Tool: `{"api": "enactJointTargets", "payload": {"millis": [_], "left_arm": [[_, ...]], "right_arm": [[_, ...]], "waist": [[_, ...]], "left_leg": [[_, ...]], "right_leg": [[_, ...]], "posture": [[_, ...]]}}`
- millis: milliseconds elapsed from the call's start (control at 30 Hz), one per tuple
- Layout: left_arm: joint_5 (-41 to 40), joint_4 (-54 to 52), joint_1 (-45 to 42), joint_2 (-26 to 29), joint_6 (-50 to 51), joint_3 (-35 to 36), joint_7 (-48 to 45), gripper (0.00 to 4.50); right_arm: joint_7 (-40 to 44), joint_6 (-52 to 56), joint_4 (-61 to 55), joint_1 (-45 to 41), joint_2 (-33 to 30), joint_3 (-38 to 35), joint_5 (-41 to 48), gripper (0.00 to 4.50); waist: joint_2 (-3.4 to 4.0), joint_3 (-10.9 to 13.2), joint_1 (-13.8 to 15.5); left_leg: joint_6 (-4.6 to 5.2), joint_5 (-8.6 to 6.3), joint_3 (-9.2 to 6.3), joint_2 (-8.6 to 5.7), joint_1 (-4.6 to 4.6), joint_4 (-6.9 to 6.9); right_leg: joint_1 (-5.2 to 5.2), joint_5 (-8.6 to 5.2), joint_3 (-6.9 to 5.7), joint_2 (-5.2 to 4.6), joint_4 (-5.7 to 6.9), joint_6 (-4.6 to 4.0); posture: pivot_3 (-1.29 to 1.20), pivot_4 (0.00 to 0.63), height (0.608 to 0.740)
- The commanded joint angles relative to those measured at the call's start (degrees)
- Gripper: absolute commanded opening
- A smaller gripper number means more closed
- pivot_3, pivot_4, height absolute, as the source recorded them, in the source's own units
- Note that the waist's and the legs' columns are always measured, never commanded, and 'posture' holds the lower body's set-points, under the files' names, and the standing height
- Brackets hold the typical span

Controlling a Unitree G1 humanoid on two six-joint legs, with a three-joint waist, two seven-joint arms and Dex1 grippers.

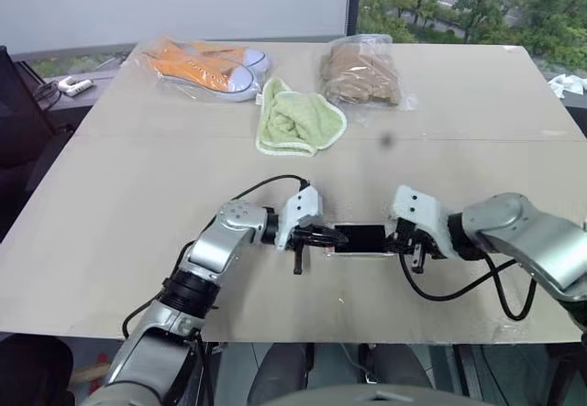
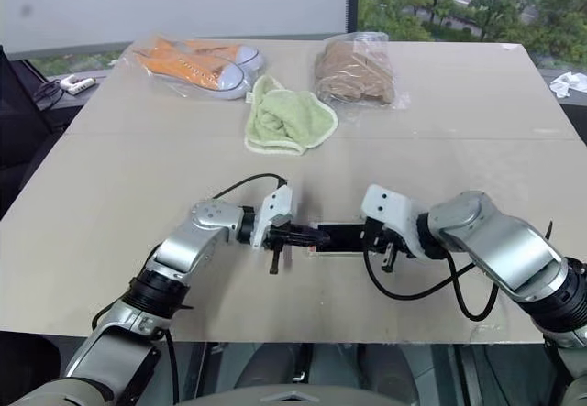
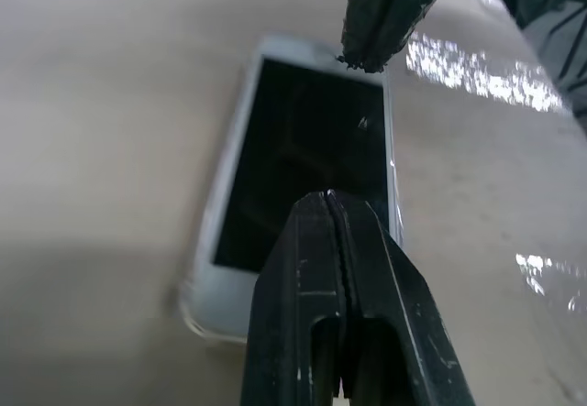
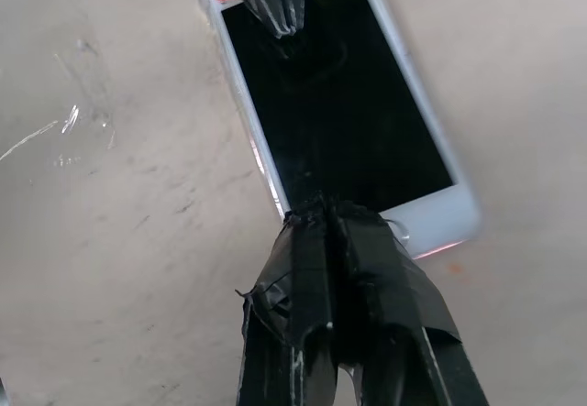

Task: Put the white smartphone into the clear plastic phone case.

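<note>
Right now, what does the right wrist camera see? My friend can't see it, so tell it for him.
The white smartphone lies screen up on the tan table. The shut right gripper rests its tips on the phone's near end, and the left gripper presses on the far end.
</note>
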Motion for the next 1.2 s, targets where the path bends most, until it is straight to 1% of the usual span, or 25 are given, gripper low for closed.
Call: {"api": "enactJointTargets", "payload": {"millis": [33, 267, 500, 1067, 1200], "left_arm": [[2.6, 0.8, 0.3, 0.5, -2.3, -1.0, 1.3, 0.00], [3.3, -0.3, 1.5, 0.2, -2.3, -1.5, 2.4, 0.00], [4.3, -0.1, 1.9, 0.6, -3.4, -2.3, 2.8, 0.00], [4.5, -1.3, 2.2, 1.5, -3.3, -2.3, 3.4, 0.00], [4.5, -1.6, 2.4, 2.1, -3.3, -2.2, 3.3, 0.00]], "right_arm": [[-1.0, -1.7, 1.3, 1.3, -1.2, 1.1, -1.8, 0.05], [-1.5, -3.7, 3.3, 3.6, -1.5, 1.3, -2.9, 0.05], [-0.5, -3.9, 3.9, 4.1, -3.5, 3.3, -4.2, 0.05], [0.1, -4.6, 5.6, 5.5, -2.2, 6.9, -5.4, 0.05], [0.3, -5.5, 6.9, 6.0, -1.5, 8.2, -6.5, 0.05]], "waist": [[-0.10, -0.1, 0.0], [-0.31, -0.3, 0.0], [-0.38, -0.4, 0.1], [-0.64, -0.9, 0.1], [-0.70, -1.0, 0.1]], "left_leg": [[0.00, 0.00, 0.00, 0.00, 0.04, 0.00], [0.10, -0.06, -0.02, 0.00, 0.19, 0.01], [0.15, -0.09, -0.03, 0.00, 0.26, 0.04], [0.25, -0.15, -0.05, 0.01, 0.33, 0.03], [0.27, -0.16, -0.05, 0.01, 0.55, 0.00]], "right_leg": [[0.04, 0.00, -0.01, 0.00, 0.00, 0.00], [0.17, 0.00, -0.01, 0.00, 0.03, 0.00], [0.26, 0.00, -0.02, 0.00, 0.04, 0.00], [0.31, 0.00, -0.03, 0.00, 0.04, 0.00], [0.46, 0.00, -0.02, -0.01, 0.00, 0.00]], "posture": [[0.00, 0.150, 0.740], [0.00, 0.150, 0.740], [0.00, 0.150, 0.740], [0.00, 0.150, 0.740], [0.00, 0.150, 0.740]]}}
